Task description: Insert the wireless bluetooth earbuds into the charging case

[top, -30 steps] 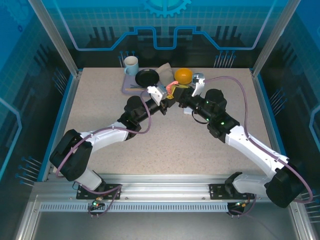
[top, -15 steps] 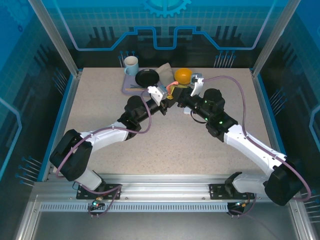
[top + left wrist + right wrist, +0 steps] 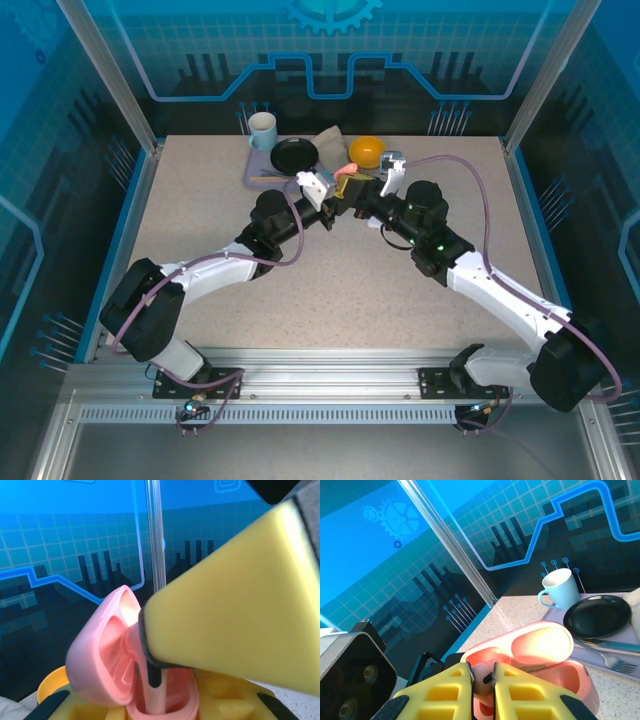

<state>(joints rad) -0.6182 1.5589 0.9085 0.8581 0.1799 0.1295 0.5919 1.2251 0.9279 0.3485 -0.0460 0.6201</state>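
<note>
The salmon-pink charging case is held above the table by my left gripper, which is shut on its base, with the lid hinged open to the left. My right gripper is shut on a salmon-pink earbud, pinching its head. In the left wrist view the earbud has its stem reaching down into the case's open well. From above, the case sits where the left gripper and right gripper meet, at the far middle of the table.
Just behind the grippers a grey tray holds a light-blue mug, a black plate and a fork. An orange bowl and a beige cloth lump lie beside it. Bare speckled tabletop spreads in front.
My right gripper has shifted slightly down, bringing the earbud over and into the open case. The left arm and case have stayed put.
</note>
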